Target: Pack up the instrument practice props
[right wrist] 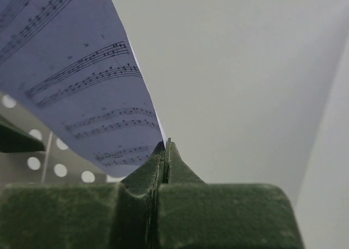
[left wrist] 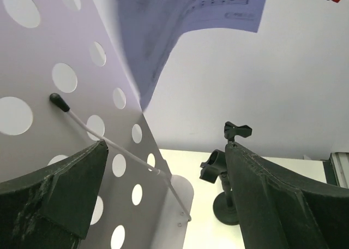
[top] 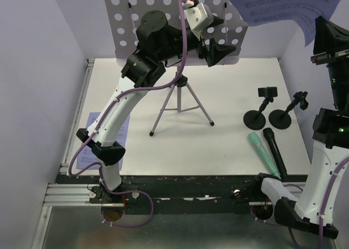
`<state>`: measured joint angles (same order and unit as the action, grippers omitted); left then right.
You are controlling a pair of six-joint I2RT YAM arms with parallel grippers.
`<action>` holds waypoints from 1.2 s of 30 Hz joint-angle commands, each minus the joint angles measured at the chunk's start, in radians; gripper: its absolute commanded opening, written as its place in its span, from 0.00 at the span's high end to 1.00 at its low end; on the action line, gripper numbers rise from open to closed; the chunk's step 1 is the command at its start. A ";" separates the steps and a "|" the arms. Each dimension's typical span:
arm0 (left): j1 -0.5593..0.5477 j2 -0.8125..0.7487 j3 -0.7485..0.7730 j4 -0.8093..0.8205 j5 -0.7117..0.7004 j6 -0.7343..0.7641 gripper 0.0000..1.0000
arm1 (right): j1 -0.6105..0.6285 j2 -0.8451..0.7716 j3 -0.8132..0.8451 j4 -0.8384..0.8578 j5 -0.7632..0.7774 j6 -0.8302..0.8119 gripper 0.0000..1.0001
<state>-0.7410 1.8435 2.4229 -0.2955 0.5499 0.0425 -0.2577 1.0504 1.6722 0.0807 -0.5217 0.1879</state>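
Note:
The lilac perforated music rack [top: 163, 19] stands on its tripod [top: 180, 104] at the back of the table. My left gripper [top: 219, 51] is open at the rack's lower right corner; in the left wrist view [left wrist: 163, 205] the rack's plate [left wrist: 43, 69] and its wire page holder [left wrist: 120, 150] lie beyond the jaws, touching neither. My right gripper [top: 326, 39] is raised at the far right and shut on the edge of a sheet-music page [top: 278, 3], seen pinched in the right wrist view [right wrist: 82, 79]. Two black mic holders [top: 259, 115] [top: 283, 117], the mint-green microphone [top: 264, 153] and the black microphone [top: 274, 149] sit at the right.
Another printed page [top: 95, 142] lies flat at the table's left edge, partly under my left arm. White walls close in the left, back and right sides. A black rail [top: 180, 186] runs along the near edge.

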 commanded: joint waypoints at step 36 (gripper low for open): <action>0.061 -0.693 -1.387 0.079 0.061 0.134 0.03 | -0.014 -0.233 -0.595 -0.801 -0.666 -0.061 0.99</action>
<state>-0.6842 1.1702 1.0977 -0.3744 0.5705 0.3107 -0.2695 0.7559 1.0904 -0.9047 -1.0660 -0.1207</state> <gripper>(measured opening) 0.976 0.006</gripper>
